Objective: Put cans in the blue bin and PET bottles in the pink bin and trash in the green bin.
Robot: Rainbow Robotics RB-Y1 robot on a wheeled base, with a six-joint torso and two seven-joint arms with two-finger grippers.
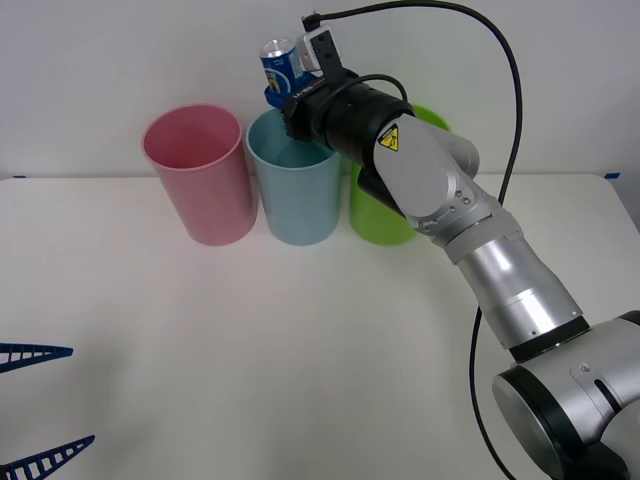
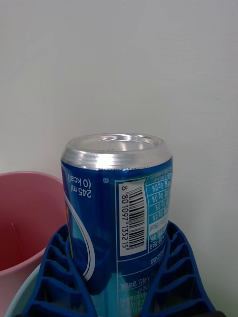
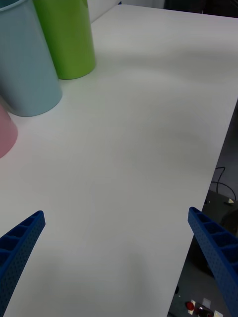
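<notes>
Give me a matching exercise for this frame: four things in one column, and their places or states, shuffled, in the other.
Things:
1. drink can
2. pink bin
3. green bin
4. left gripper

Places or states:
A. open, well above the near table
B. leftmost of the three bins
C. clamped in the right gripper above the blue bin
D. partly hidden behind the right arm

Pairs: 1-C, 2-B, 3-D, 4-A

A white bench (image 1: 250, 340) is spread across the scene, evenly lit, with soft shadows cast on it. Behind it a plain pale wall (image 1: 120, 60) is seen. Past the bench's edge, dark floor (image 3: 225, 183) with a cable is glimpsed.
</notes>
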